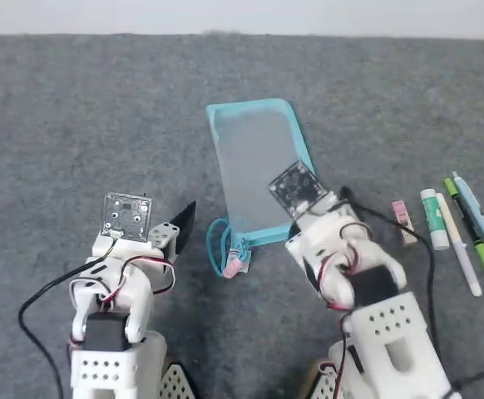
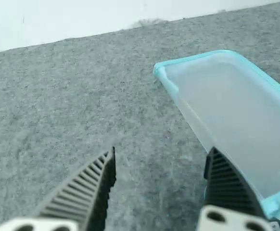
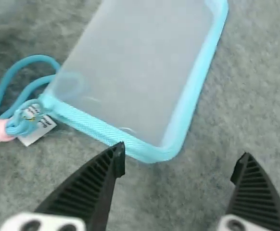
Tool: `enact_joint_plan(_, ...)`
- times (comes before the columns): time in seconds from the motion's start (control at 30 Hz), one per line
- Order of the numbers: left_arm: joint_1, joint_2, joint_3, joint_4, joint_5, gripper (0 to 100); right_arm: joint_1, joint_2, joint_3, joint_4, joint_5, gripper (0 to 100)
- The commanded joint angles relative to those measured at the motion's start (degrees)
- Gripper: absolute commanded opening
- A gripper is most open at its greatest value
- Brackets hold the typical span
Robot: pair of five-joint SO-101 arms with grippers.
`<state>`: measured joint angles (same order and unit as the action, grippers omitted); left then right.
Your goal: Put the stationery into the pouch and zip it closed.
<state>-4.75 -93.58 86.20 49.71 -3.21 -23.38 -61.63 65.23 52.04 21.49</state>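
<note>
A: Where's the pouch [image 1: 259,166]?

B: Flat on the grey mat [image 1: 76,108], middle of the table, in front of both arms. Long axis runs away from the arms, w/ the far end leaning a bit to the left. The short end w/ the ribbed band is the one nearest the arms.

A: What's it look like?

B: Frosted, see-through panel w/ a light-blue border, rounded corners. A blue cord loop [image 1: 219,241] hangs off the near left corner, w/ a pink tag [image 1: 232,268] and a white label [image 3: 36,130] beside it. Can't tell if the zip's done up.

A: Anything in it?

B: The panel reads plain pale. The stationery's out on the mat, over to the right, well apart from the pouch: pink eraser [image 1: 404,222], white tube w/ a green cap [image 1: 433,219], white pen [image 1: 460,245], green marker [image 1: 473,229], light-blue pen [image 1: 481,218]. All side by side, lying approx the same way as the pouch.

A: And the claws?

B: Left gripper [image 2: 162,151] is spread wide, holding nothing, over bare mat just left of the pouch, one finger near the cord corner. Right gripper [image 3: 183,150] is also spread, nothing in it, above the near right corner. One finger [image 3: 101,168] overlaps the blue edge; touching or not, can't tell.
</note>
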Motion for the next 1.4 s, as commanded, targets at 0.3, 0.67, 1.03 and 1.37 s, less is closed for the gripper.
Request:
enact_joint_plan(0.3,-3.34,-0.44,-0.75,-4.84,1.85,29,-17.36,17.89,-10.81,4.44,-13.98,30.7)
enact_joint_plan(0.67,-14.68,-0.35,-0.57,-9.23,4.40,29,-28.44,35.03,-11.69,-9.54,-32.09,23.4)
enact_joint_plan(1.03,-14.59,-0.35,-0.48,-9.32,4.40,29,-28.44,38.37,-8.44,-24.13,-34.29,29.9)
enact_joint_plan(1.37,-14.59,-0.35,0.04,-9.49,4.40,29,-25.45,42.59,-9.14,-21.67,-31.82,9.1)
